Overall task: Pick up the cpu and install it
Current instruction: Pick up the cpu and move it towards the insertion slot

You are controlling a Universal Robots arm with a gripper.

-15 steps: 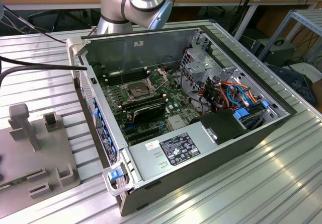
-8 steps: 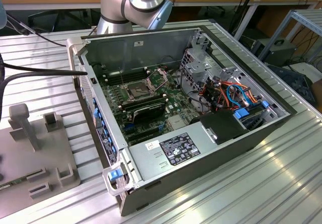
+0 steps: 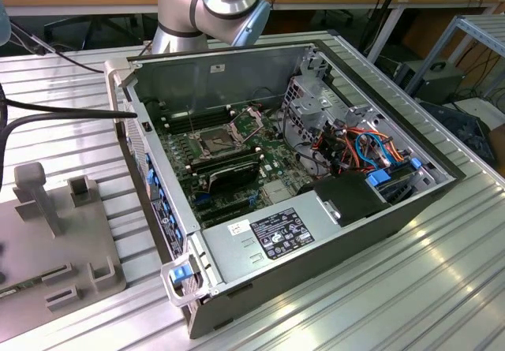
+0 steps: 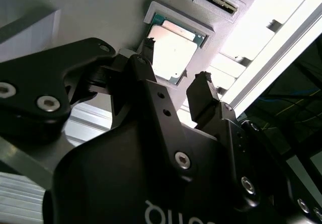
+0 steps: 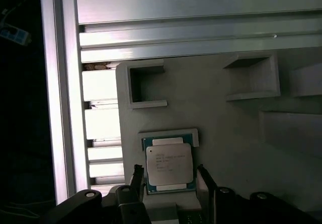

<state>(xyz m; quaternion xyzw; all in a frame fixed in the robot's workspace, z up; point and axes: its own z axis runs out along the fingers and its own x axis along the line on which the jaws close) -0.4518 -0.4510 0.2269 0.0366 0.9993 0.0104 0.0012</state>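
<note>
The cpu (image 5: 169,166) is a small square chip with a silver-grey top. It lies flat in a shallow nest of a grey fixture plate (image 5: 226,133), close to the plate's edge. In both wrist views my gripper (image 5: 170,177) is open, with one black finger on each side of the cpu (image 4: 173,50). The fingertips (image 4: 204,80) hover at the chip's sides with small gaps, and nothing is held. In the exterior view the open computer case (image 3: 379,217) shows the motherboard socket (image 3: 215,138) with its metal frame (image 3: 251,114) hinged up.
The grey fixture plate (image 3: 55,240) with raised blocks and pockets sits at the exterior view's left, on the ribbed aluminium table (image 3: 442,288). Inside the case are black memory modules (image 3: 229,169), a power supply (image 3: 268,237) and a drive cage with cables (image 3: 355,146). The arm's base (image 3: 213,4) stands behind the case.
</note>
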